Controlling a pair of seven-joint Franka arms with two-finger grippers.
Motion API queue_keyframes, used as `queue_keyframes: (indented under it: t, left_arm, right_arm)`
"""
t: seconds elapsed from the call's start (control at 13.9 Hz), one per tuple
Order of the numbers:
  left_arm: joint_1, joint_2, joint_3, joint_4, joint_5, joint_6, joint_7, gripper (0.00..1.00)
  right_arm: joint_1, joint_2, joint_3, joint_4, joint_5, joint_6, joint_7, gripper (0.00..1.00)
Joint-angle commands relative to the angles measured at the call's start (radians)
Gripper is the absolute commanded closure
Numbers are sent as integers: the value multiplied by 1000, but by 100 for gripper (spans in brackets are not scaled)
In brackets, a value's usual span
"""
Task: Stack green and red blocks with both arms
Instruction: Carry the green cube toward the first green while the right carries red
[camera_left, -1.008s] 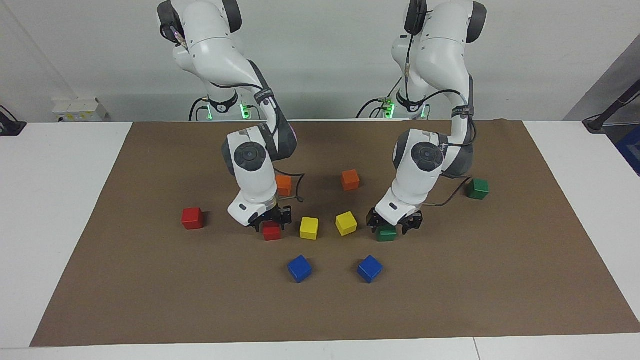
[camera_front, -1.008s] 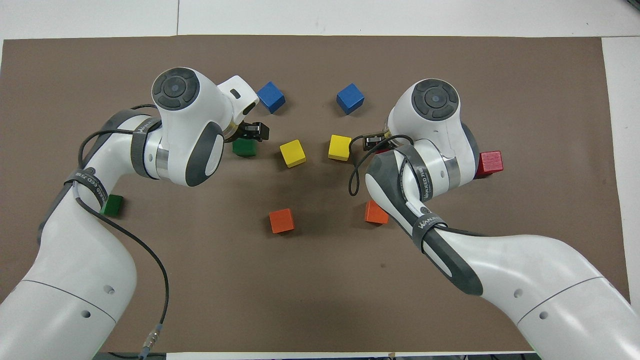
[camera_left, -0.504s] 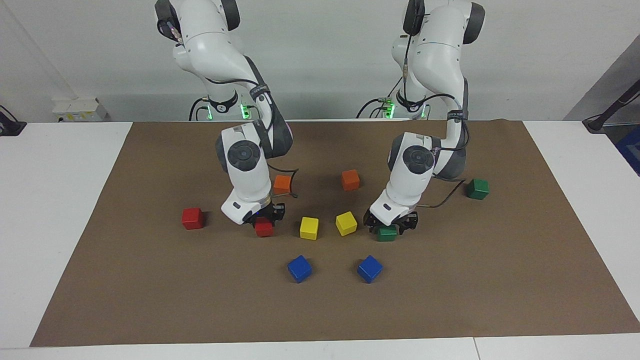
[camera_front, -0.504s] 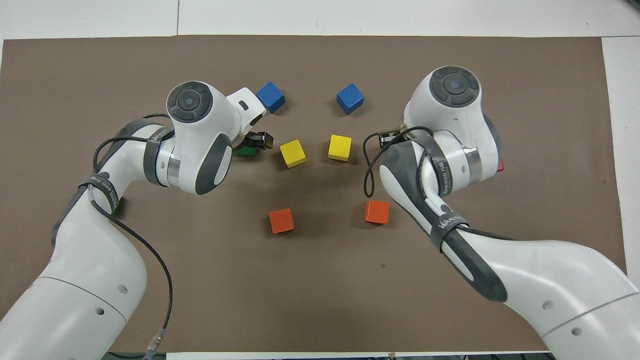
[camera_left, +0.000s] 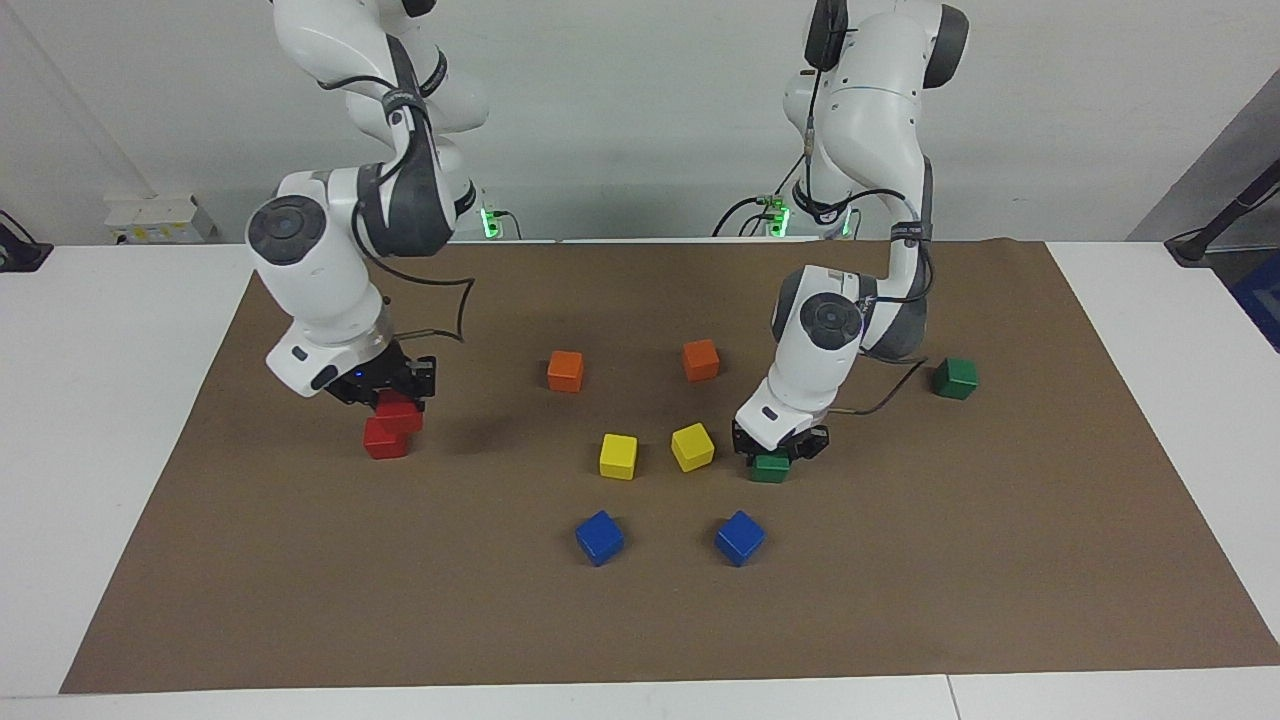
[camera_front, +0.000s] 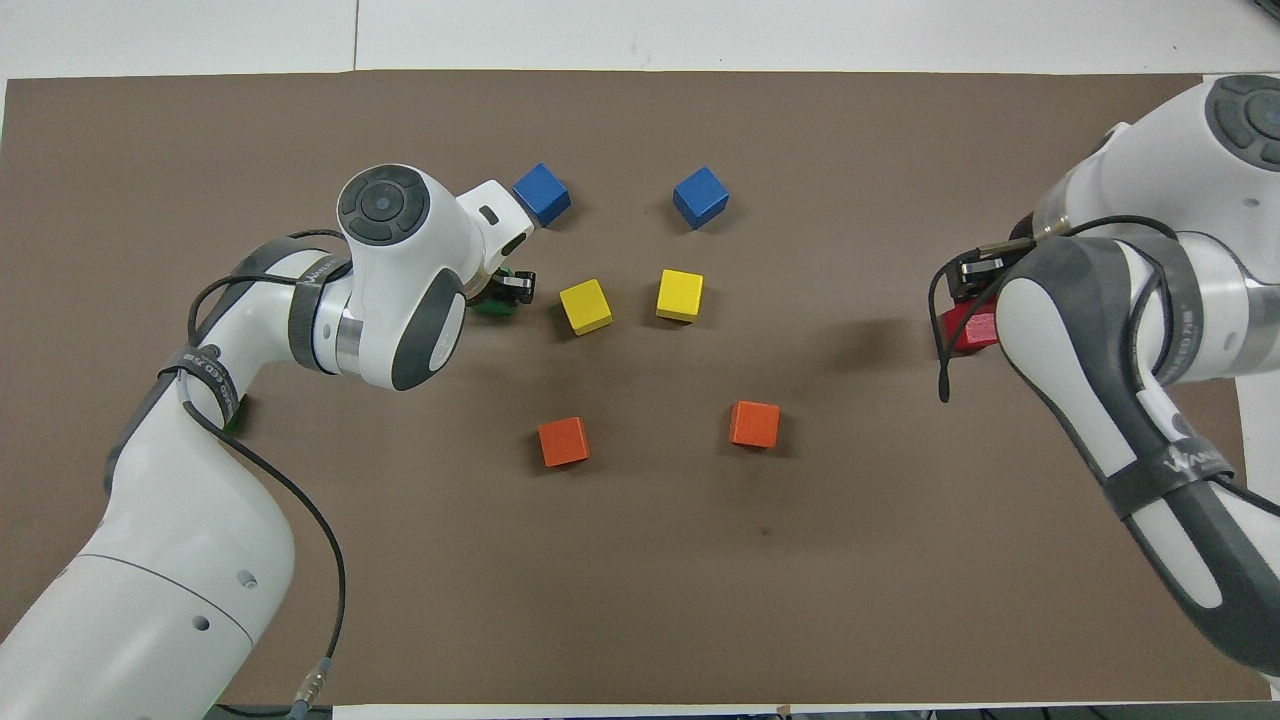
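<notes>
While right gripper (camera_left: 392, 392) grips red block (camera_left: 399, 411) still short of second red block (camera_left: 385, 438), we judge straight descent once over it finishes stack. Left gripper (camera_left: 778, 449) clamps green block (camera_left: 771, 467) on table beside yellow block (camera_left: 692, 446); second green block (camera_left: 955, 377) lies toward left arm's end.

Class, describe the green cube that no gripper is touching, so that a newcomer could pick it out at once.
Start at the brown mat and go to the left arm's end of the table. There a green cube sits alone, nearer to the robots than the other green cube. That other one is clamped in the left gripper beside a yellow cube; this one has nothing touching it.
</notes>
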Motion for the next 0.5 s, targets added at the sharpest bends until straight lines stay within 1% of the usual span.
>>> queue_keyframes:
  t: [0.0, 0.07, 0.14, 0.22, 0.29, 0.43]
  left_arm:
    - [-9, -11, 15, 29, 14, -61, -12, 100]
    - [-5, -14, 15, 48, 10, -91, -15, 100]
    - [8, -31, 20, 68, 4, -138, -15, 100]
    - [44, -73, 17, 70, -9, -181, -9, 100]
    - [89, -130, 17, 56, -13, -227, 4, 100]
    - [164, -225, 17, 33, -15, -329, 75, 100]
  right_arm:
    - [-42, -42, 16, -76, 12, 36, -36, 100]
    - [-51, -48, 15, -103, 12, 80, -58, 100]
    - [-60, -62, 15, -155, 12, 153, -71, 100]
    - [-62, -70, 15, -197, 12, 224, -73, 100]
    - [-62, -76, 15, -229, 12, 260, -73, 100]
    - [-60, -75, 15, -249, 12, 292, -68, 100]
